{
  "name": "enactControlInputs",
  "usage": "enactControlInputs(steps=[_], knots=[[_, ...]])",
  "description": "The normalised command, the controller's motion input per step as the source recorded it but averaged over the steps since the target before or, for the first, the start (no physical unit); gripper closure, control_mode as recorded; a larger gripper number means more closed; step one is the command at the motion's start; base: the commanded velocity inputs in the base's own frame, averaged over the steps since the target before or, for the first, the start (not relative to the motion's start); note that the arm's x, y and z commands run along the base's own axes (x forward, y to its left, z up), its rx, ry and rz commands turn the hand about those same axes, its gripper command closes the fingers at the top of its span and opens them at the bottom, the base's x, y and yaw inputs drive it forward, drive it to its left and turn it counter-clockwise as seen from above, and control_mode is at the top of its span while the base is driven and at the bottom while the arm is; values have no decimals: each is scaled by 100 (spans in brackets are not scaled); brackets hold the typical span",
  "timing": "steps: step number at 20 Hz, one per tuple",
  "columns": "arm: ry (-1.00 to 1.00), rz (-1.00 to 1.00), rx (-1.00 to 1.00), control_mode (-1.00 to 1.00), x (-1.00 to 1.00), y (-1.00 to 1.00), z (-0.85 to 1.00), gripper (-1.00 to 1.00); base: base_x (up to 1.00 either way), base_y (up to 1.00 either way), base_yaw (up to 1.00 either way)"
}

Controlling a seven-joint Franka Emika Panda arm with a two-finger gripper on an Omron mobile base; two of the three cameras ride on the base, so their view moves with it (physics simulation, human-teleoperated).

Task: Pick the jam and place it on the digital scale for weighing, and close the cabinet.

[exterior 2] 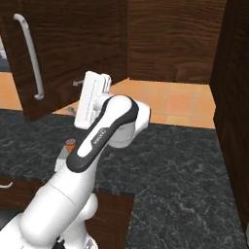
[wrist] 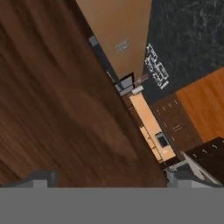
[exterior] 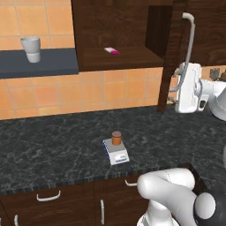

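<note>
Nearest me, drawers (exterior: pixel 48 194) under dark counter (exterior: pixel 53 154). I see jam (exterior: pixel 116 138) standing upright on digital scale (exterior: pixel 116 151), mid-counter, well apart from my hand. Gripper (wrist: pixel 107 177) raised at right, pressed close to cabinet door (exterior: pixel 170 66) beside its silver handle (exterior: pixel 190 48); jaws spread wide, holding nothing, door's wood grain right before fingertips (wrist: pixel 41 179). Cabinet (exterior: pixel 119 35) open; pink packet (exterior: pixel 111 50) on its shelf. Farther left, cup (exterior: pixel 31 49) on grey shelf (exterior: pixel 37 64).
</note>
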Motion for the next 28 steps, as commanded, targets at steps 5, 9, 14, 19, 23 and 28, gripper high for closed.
enactControlInputs(steps=[5, 9, 14, 19, 23, 28], knots=[[0, -16, 0, -100, 64, 85, 16, -100, 0, 0, 0], [0, -23, 0, -100, 68, 78, 15, -100, 0, 0, 0], [3, -30, 0, -100, 74, 75, 16, -100, 0, 0, 0], [5, -34, 0, -100, 77, 80, 13, -100, 0, 0, 0], [8, -34, -1, -100, 78, 80, 10, -100, 0, 0, 0], [10, -35, 0, -100, 71, 68, 21, -100, 0, 0, 0]])
